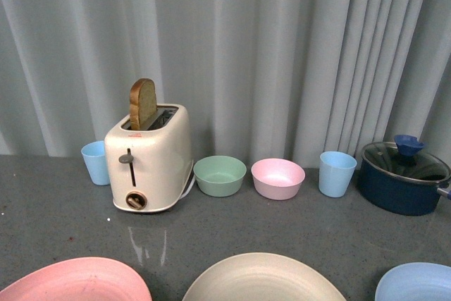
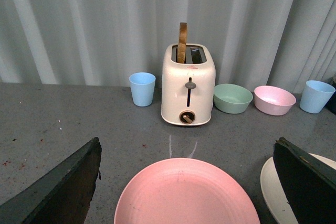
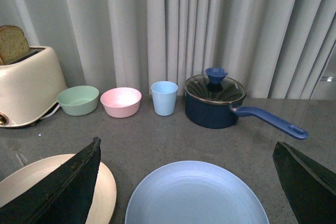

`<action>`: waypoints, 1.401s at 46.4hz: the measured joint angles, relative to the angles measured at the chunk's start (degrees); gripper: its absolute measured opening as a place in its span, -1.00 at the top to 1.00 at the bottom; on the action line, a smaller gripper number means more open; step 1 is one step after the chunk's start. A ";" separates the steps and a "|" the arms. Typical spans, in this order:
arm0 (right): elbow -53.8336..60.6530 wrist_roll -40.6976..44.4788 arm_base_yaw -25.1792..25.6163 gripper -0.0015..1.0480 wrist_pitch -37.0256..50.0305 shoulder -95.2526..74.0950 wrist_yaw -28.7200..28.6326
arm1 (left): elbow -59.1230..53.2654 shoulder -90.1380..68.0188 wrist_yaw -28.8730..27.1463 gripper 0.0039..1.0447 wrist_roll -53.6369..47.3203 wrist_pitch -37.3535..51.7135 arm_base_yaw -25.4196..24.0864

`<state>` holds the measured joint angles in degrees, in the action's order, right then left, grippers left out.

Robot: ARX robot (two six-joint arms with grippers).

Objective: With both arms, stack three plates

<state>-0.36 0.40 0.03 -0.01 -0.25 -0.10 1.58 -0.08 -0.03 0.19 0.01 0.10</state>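
Three plates lie side by side at the near edge of the grey table. The pink plate [image 1: 74, 280] is on the left, the cream-beige plate [image 1: 262, 278] in the middle, the light blue plate [image 1: 417, 283] on the right. Neither arm shows in the front view. My left gripper [image 2: 186, 179] is open above the pink plate [image 2: 186, 195], its fingers [image 2: 63, 187] wide on either side; the cream plate's edge [image 2: 273, 190] lies beside it. My right gripper [image 3: 189, 182] is open above the blue plate [image 3: 197, 195], with the cream plate [image 3: 105, 192] beside it.
At the back stand a light blue cup [image 1: 95, 162], a cream toaster [image 1: 150, 160] with a bread slice sticking up, a green bowl [image 1: 219, 175], a pink bowl [image 1: 277, 177], another blue cup [image 1: 336, 173] and a dark blue lidded pot [image 1: 403, 177] with a long handle [image 3: 273, 121].
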 joint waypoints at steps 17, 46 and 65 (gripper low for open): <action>0.00 0.00 0.00 -0.86 0.00 0.00 0.00 | 0.00 0.00 0.00 -0.87 0.00 0.00 0.00; 0.00 0.00 0.00 -0.86 0.00 0.00 0.00 | 0.00 0.00 0.00 -0.87 0.00 0.00 0.00; 0.00 0.00 0.00 -0.86 0.00 0.00 0.02 | 13.49 -29.62 13.90 -0.87 -3.82 -9.44 -9.25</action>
<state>-0.36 0.40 0.03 -0.01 -0.25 -0.08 15.07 -29.69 13.87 -3.64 -9.43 -9.15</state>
